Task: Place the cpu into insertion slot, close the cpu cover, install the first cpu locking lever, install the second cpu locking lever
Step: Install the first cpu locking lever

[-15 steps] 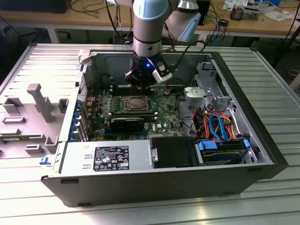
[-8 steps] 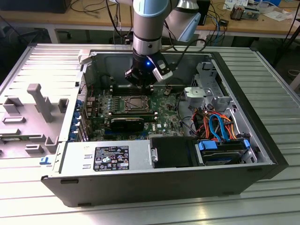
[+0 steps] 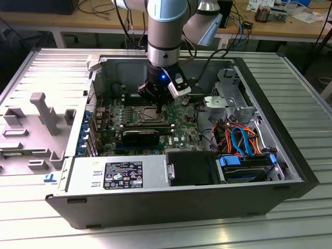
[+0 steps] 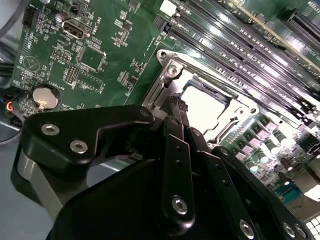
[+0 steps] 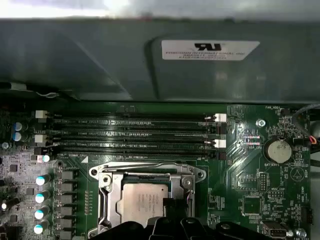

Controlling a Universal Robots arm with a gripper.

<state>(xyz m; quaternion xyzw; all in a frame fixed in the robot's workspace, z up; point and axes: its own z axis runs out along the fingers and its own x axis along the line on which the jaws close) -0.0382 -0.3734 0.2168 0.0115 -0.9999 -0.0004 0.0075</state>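
Black gripper (image 4: 176, 107) fingers look pinched together, holding nothing, tips just above the cpu (image 5: 145, 205) seated in the slot (image 5: 107, 200). Cover (image 4: 235, 112) seems down; thin, stiff, light, best pushed at its edge.

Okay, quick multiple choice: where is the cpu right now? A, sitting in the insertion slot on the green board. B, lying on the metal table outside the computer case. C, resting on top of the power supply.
A: in the first wrist view the cpu lies inside the insertion slot with the cpu cover framing it, the claw just above.
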